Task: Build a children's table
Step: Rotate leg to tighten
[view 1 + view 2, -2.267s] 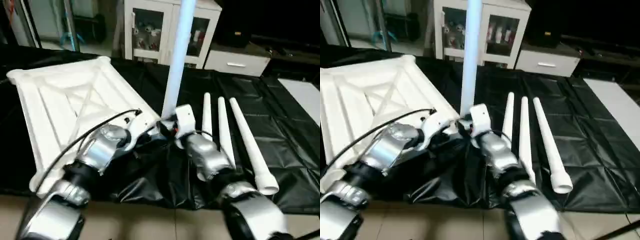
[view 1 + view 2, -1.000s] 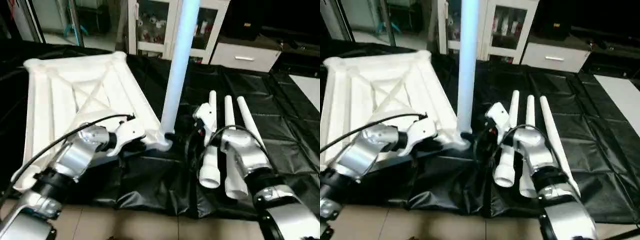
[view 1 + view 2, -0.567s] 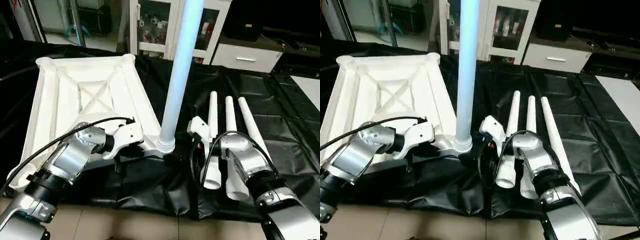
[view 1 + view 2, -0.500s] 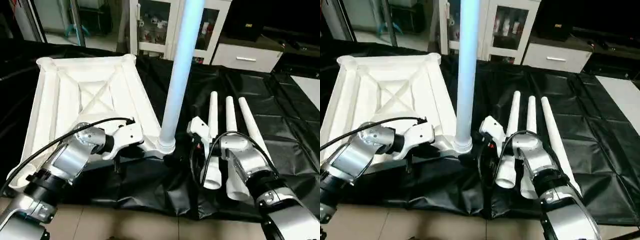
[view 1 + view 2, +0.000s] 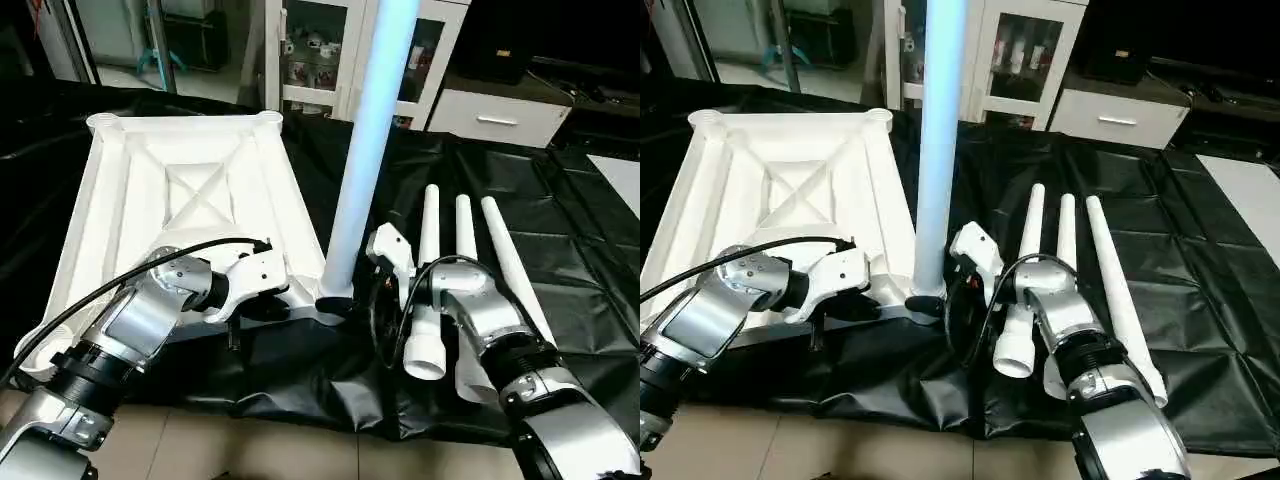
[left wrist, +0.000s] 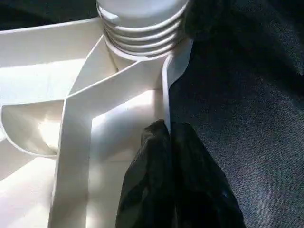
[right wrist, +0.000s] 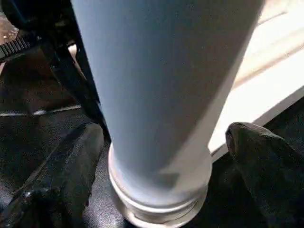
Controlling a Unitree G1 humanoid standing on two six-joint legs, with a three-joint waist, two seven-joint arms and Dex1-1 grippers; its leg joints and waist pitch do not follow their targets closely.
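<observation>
The children's table top (image 5: 190, 195) lies upside down on the black cloth at the left, its X-ribs facing up. One white leg (image 5: 365, 150) stands upright in the near right corner socket (image 6: 142, 28). Three more legs (image 5: 462, 270) lie side by side to the right. My left gripper (image 6: 166, 137) is shut on the thin rim of the top, just beside that socket. My right gripper (image 7: 164, 133) is open, with one black finger (image 7: 61, 175) on each side of the upright leg's base and a gap to the leg on both sides.
The black-draped worktable (image 5: 300, 400) ends just in front of my arms, with beige floor below. A white glass-door cabinet (image 5: 300, 50) and a low white drawer unit (image 5: 500, 115) stand behind. A flat white board (image 5: 622, 175) lies at the far right.
My open right gripper has moved left, closer to the foot of the upright leg. My left gripper keeps its hold on the rim. The camera view has shifted a little.
</observation>
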